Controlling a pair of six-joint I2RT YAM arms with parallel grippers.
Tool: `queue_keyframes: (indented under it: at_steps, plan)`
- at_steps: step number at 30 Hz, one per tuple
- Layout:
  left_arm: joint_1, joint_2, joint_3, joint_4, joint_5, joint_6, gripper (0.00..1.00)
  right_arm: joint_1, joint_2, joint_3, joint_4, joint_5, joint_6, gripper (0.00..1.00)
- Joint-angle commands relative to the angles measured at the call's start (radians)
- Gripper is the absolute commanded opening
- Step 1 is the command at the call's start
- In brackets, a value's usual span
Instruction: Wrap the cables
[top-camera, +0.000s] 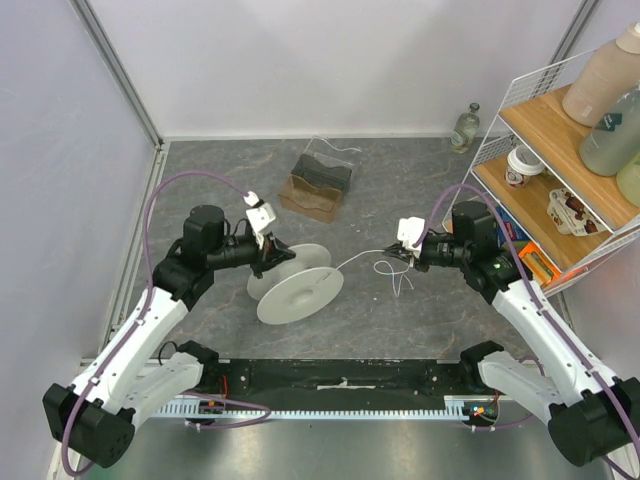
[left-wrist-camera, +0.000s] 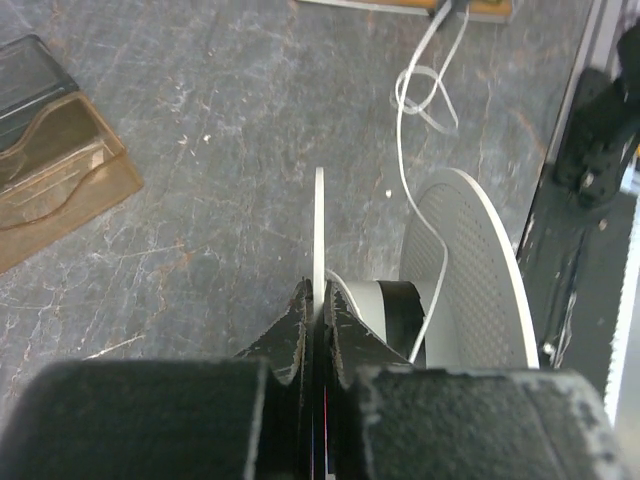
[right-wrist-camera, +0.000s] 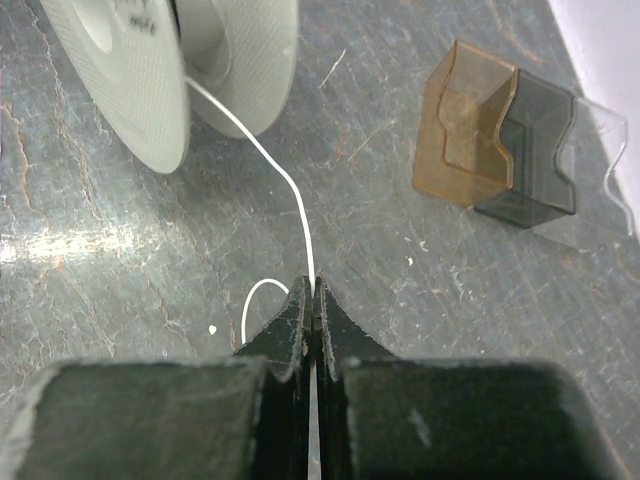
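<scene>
Left gripper (left-wrist-camera: 317, 300) is clamped shut on the rim of one flange of the spool (left-wrist-camera: 470, 270), the thin disc edge upright between its jaws. Right gripper (right-wrist-camera: 314, 290) is pinched shut on the cable (right-wrist-camera: 285, 180), with slack curls hanging in the air just below it. From that pinch the cable runs in a soft curve to the spool hub, between the two flanges.

We judge the cable very light, limp yet springy enough to hold its curls, and smooth enough to slip through a loose pinch. It is best held squarely across the strand, close to the taut run. The spool looks light and liable to roll if released.

Beyond the spool, well apart, lie amber and dark plastic boxes (top-camera: 318, 183). A wire rack (top-camera: 560, 150) stands to the right, and a bottle (top-camera: 465, 128) at the far wall.
</scene>
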Motion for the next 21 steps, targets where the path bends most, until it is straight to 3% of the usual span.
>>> queue_keyframes:
  at_steps: [1,7,12,14,21]
  plan:
    - [0.074,0.026,0.14,0.108,0.079,-0.274,0.02,-0.001,0.039,-0.002,0.005,0.019,0.017,0.0]
    - [0.149,0.058,0.211,0.211,0.09,-0.527,0.02,-0.001,0.082,-0.029,0.062,0.007,0.063,0.02]
    - [0.149,0.084,0.208,0.208,0.009,-0.572,0.02,0.013,0.15,-0.042,0.144,0.014,0.147,0.05]
    - [0.149,0.081,0.178,0.208,-0.025,-0.578,0.02,0.025,0.188,-0.037,0.167,0.026,0.184,0.1]
    - [0.153,0.084,0.082,0.257,-0.143,-0.657,0.02,0.071,0.292,-0.012,0.189,0.112,0.255,0.42]
